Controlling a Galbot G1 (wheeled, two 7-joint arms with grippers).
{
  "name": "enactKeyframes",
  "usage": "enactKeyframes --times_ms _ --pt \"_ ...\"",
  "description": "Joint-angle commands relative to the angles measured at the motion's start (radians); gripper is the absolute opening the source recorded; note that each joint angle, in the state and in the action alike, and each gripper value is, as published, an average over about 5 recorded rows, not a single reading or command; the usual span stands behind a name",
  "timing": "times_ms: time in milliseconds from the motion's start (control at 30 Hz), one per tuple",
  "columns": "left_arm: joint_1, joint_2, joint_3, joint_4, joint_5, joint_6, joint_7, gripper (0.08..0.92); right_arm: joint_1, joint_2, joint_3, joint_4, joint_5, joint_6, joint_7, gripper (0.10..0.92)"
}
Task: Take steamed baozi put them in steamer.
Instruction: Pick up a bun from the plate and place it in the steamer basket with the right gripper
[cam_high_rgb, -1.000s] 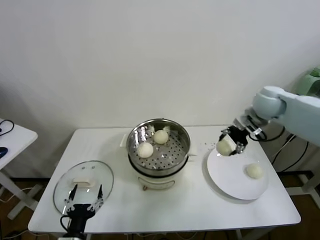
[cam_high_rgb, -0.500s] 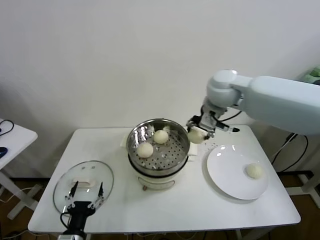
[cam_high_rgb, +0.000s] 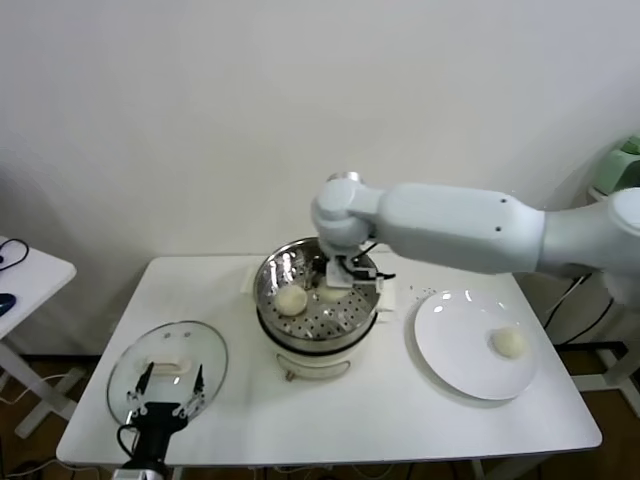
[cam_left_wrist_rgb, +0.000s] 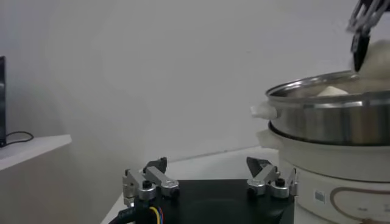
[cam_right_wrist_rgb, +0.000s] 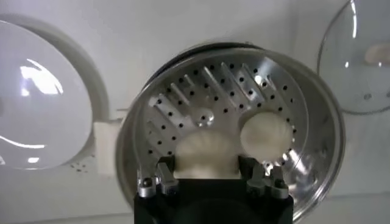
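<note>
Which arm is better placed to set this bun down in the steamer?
Right. The right gripper holds a baozi over the steamer; the left gripper is parked, open, near the glass lid.

Pale grey arm, black hands with metal bits

The right arm (cam_high_rgb: 450, 228) is a chunky, smooth, light grey-white shell with a rounded joint cap at the wrist end and thin black cables by it. Both the right hand (cam_right_wrist_rgb: 210, 178) and the left hand (cam_left_wrist_rgb: 210, 182) sit on black bodies, with silvery metal finger links and dark screws; there's a coloured wire bundle near the left one.
</note>
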Motion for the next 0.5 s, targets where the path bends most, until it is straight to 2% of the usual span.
enactKeyframes --times_ms 33,500 --pt "0.000 -0.001 0.001 0.004 -0.001 0.002 0.000 0.823 -0.089 0.108 0.008 -0.044 -0.057 0.031 0.000 0.679" --pt "-0.007 -0.007 0.010 0.011 0.002 0.006 -0.001 0.823 -0.079 0.053 -0.034 0.001 -0.034 0.034 0.003 0.679"
